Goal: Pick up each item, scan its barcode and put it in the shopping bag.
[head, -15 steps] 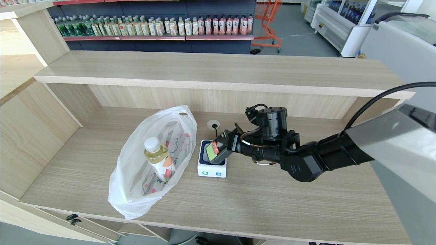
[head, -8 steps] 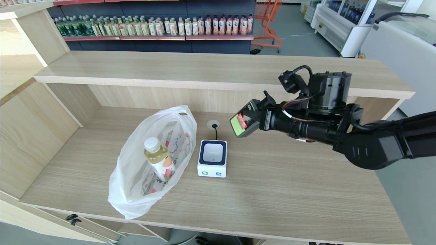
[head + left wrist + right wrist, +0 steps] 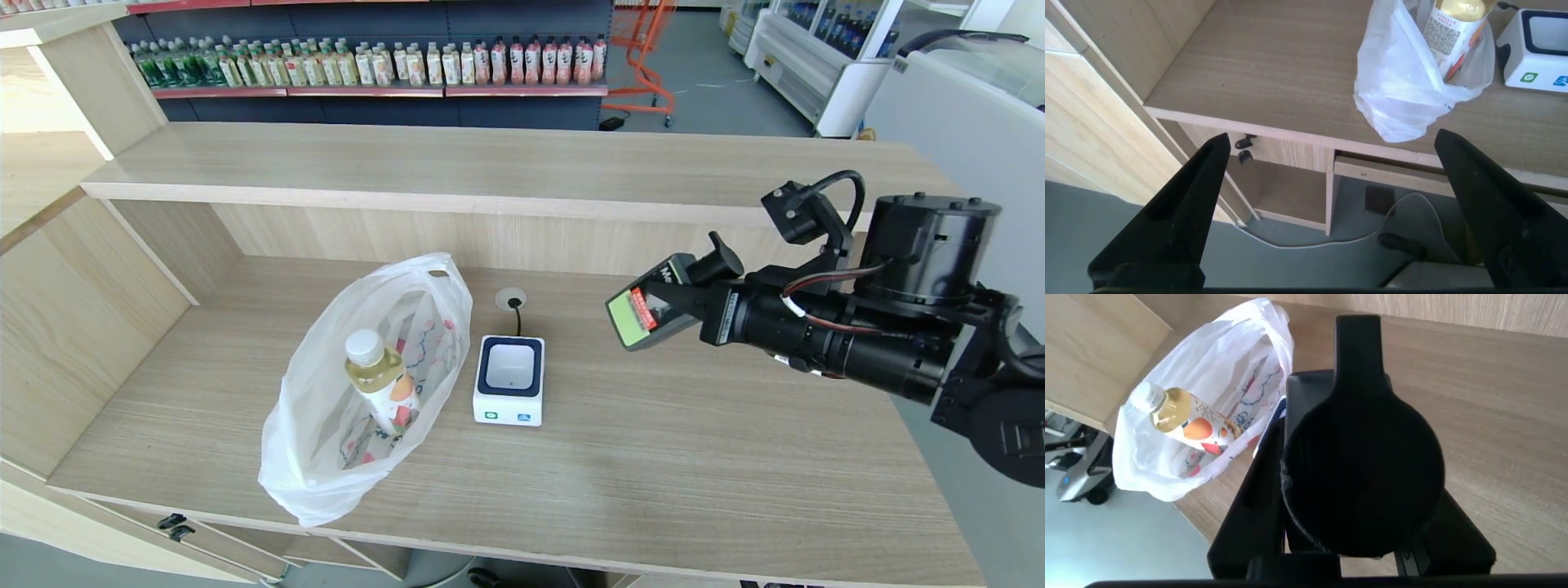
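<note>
- Right gripper [image 3: 663, 304]: in the head view it is held in the air over the wooden counter [image 3: 694, 474], on the robot's right, with its jaws clamped on a small box [image 3: 635, 315].
- Small box: it is clear of the counter and tilted, with dark sides and a green face carrying a red patch. The face is turned toward the robot's left, and the box is up and to the right of the scanner [image 3: 509, 380], well apart from it.
- Right wrist view: a dark, rounded mass at the gripper's end covers the centre, and fingers and load cannot be told apart there. Beyond it lie the shopping bag [image 3: 1159, 461] and the bottle [image 3: 1176, 415] inside it.
- Shopping bag [image 3: 322, 445]: white, thin plastic, lying on the counter just left of the scanner with its mouth open. The bottle [image 3: 379, 382] inside has a white cap and pale yellow contents.
- Scanner: a white block with a dark-framed window on top, standing on the counter. A cable leads from it to a round grommet [image 3: 511, 299] behind.
- Left gripper [image 3: 1333, 140]: in the left wrist view its two dark fingers [image 3: 1180, 216] stand wide apart with nothing between them, off the counter's near edge. Past them are the bag [image 3: 1404, 94], the scanner [image 3: 1538, 59] and a dark handle [image 3: 1243, 148] under the counter front.
</note>
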`<state>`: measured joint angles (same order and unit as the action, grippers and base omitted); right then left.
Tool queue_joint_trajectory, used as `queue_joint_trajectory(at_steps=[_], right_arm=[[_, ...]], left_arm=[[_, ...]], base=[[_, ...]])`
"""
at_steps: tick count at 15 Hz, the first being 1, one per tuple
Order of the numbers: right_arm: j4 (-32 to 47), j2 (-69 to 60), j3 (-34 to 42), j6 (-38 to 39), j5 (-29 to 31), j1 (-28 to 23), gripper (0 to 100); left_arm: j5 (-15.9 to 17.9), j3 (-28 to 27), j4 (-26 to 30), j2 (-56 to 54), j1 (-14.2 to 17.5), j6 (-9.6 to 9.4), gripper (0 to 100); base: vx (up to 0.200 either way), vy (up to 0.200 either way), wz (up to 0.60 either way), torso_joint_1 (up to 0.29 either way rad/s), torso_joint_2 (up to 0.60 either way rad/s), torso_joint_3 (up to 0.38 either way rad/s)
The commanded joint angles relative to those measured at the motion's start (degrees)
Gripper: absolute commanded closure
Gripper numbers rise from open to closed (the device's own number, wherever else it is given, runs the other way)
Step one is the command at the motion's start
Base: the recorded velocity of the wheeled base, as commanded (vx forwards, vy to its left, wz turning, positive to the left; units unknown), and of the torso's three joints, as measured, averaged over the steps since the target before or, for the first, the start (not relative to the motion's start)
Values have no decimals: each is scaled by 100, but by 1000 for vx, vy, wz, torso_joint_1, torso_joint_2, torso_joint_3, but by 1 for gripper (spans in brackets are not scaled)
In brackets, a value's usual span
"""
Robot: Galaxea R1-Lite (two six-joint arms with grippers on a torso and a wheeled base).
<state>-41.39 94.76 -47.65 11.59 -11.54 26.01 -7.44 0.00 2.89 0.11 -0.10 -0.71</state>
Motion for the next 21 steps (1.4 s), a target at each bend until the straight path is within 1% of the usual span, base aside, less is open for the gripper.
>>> queue_joint_trajectory(at_steps=[1, 4, 6, 13, 18, 21], right_arm=[[8, -265, 19, 194, -6, 18, 100], [17, -265, 28, 212, -14, 18, 100], [52, -247, -7, 467, -14, 26, 100], [96, -54, -86, 475, -23, 9, 100], [96, 60, -42, 475, -14, 0, 100], [87, 175, 10, 475, -6, 0, 100]], left_arm=[[-3, 0, 1, -2, 1, 0, 0], [-3, 0, 1, -2, 1, 0, 0], [-3, 0, 1, -2, 1, 0, 0], [-3, 0, 1, -2, 1, 0, 0], [-3, 0, 1, -2, 1, -8, 0], [-3, 0, 1, -2, 1, -17, 0]], base=[[0, 200, 0, -2, -2, 7], [0, 200, 0, 2, 2, 1], [0, 200, 0, -2, 0, 5], [0, 200, 0, 4, 2, 2], [0, 0, 0, 0, 0, 0], [200, 0, 0, -2, -4, 2]])
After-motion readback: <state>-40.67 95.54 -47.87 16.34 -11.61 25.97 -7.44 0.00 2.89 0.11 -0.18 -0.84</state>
